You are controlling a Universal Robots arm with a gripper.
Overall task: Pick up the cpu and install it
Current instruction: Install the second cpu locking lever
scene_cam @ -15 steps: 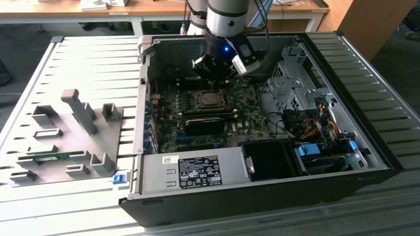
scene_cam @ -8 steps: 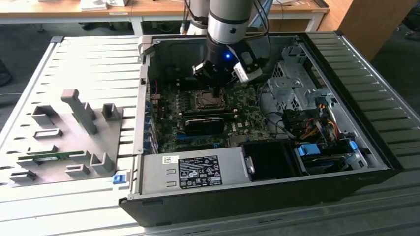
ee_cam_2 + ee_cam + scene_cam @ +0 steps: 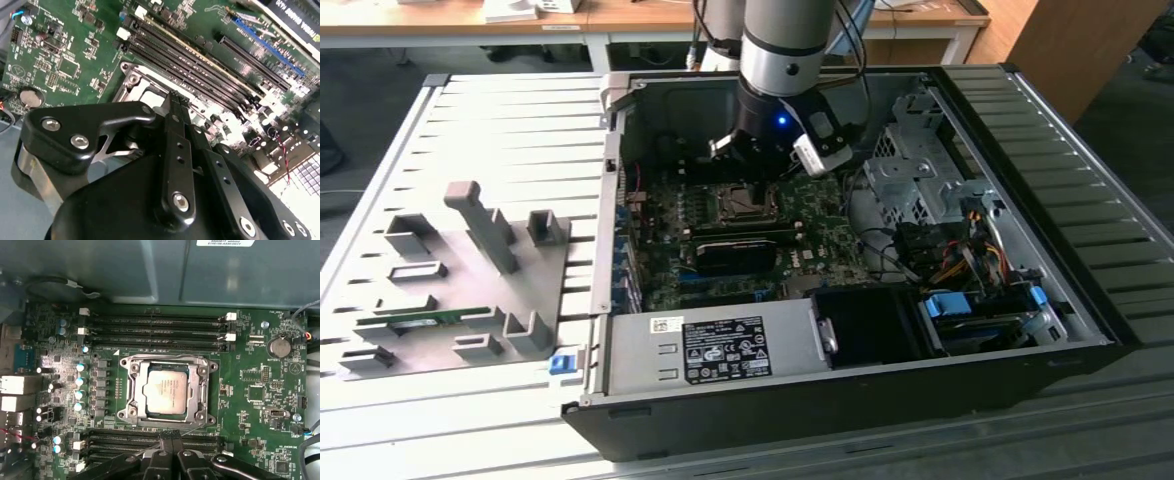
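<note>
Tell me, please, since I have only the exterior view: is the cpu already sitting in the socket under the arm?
Observer: Yes. In the first wrist view the cpu lies flat inside the socket's metal frame.
Operator: Thank you. Is the pincer holding anything?
Observer: No. The pincer is shut and empty, its tips over the memory slots beside the socket, clear of the cpu.

The cpu (image 3: 168, 391) showed a pale silvery-grey top inside a grey metal socket frame (image 3: 202, 390). The motherboard (image 3: 260, 365) was green, with black memory slots (image 3: 155, 327). The gripper (image 3: 172, 442) was black.
</note>
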